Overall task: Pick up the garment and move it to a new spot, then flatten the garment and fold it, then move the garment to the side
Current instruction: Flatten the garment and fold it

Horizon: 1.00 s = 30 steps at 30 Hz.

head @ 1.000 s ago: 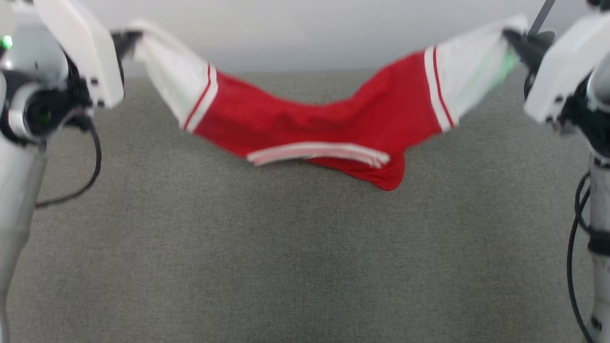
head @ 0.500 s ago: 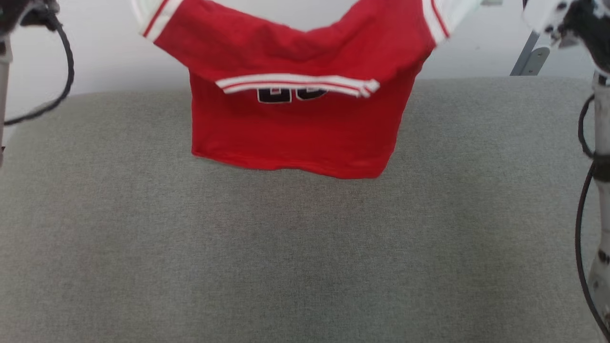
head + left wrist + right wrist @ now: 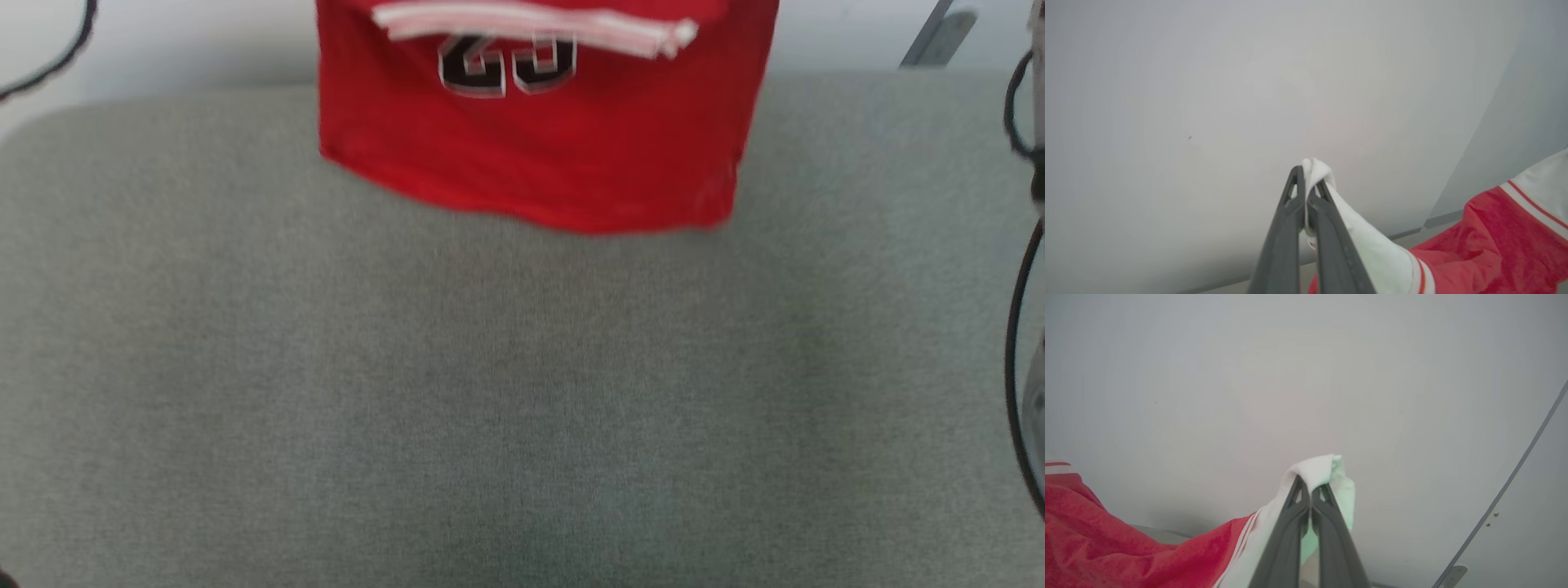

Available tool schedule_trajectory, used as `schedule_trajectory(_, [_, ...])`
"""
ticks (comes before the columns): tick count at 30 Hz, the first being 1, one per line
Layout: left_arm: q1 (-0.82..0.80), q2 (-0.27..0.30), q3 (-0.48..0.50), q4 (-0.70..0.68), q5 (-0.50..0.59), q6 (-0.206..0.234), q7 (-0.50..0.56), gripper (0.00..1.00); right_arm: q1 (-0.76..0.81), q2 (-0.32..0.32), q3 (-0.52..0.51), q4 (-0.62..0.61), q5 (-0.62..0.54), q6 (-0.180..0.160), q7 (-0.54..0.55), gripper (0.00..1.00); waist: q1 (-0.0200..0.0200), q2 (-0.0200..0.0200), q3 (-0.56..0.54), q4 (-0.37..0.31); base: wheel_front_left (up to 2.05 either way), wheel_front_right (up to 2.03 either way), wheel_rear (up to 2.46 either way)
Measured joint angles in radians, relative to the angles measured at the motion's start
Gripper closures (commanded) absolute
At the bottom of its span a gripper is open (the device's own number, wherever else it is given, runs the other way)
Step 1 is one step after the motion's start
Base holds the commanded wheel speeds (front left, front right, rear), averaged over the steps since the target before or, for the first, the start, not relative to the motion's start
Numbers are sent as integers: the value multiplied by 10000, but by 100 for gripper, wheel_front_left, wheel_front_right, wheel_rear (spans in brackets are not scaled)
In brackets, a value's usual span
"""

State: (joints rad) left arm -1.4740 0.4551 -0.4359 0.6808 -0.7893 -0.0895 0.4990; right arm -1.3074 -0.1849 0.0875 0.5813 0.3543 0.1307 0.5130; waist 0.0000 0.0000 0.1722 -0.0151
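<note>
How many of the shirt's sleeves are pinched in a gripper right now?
2. One white sleeve is clamped in the left gripper, the other in the right gripper, and the garment hangs between them over the grey surface.

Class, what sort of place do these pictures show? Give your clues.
Probably a robot test room: bare pale wall, grey cloth-covered table, the left gripper and right gripper holding a red shirt.
</note>
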Motion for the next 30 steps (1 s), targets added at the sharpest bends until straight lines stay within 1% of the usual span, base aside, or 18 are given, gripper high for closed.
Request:
schedule_trajectory(3, [-547,-104,-4,343,167,-88,-677,100,-661,65,4,729,-460,0,-957,100,0,0,494,11,0,0,0])
schedule_trajectory(5, [-1028,-138,17,610,295,-161,-1162,100,-1128,86,-21,1189,-903,0,-1778,100,0,0,856,18,0,0,0])
schedule_trajectory(9, [-1964,-186,-31,991,694,-267,-2704,100,-2083,155,-102,1990,-1925,2,-3845,100,0,-1,1586,51,0,0,0])
schedule_trajectory(13, [-2634,-318,-119,1308,945,-347,-4406,100,-2878,169,-479,2734,-3237,2,-5889,100,0,0,2260,114,0,0,0])
schedule_trajectory(16, [-2754,-466,-332,1480,897,-382,-5363,100,-3316,199,-907,3338,-4289,2,-6869,100,0,0,2685,192,0,0,0])
schedule_trajectory(19, [-2598,-500,-736,1542,508,-384,-5927,100,-3441,324,-1235,3975,-5049,2,-7173,100,0,0,3023,313,0,0,0])
schedule_trajectory(23, [-1896,-422,-1292,2015,21,-384,-6136,100,-3311,479,-1521,4876,-5609,2,-7254,100,0,0,3281,504,0,0,0])
schedule_trajectory(27, [-1162,-330,-1837,2562,-447,-384,-5814,100,-2840,583,-1645,5714,-5624,2,-7256,100,0,0,3285,605,0,0,0])
schedule_trajectory(30, [-588,-318,-2274,2999,-849,-384,-5056,100,-2540,692,-1553,6383,-5325,2,-7049,100,0,0,3147,631,0,0,0])
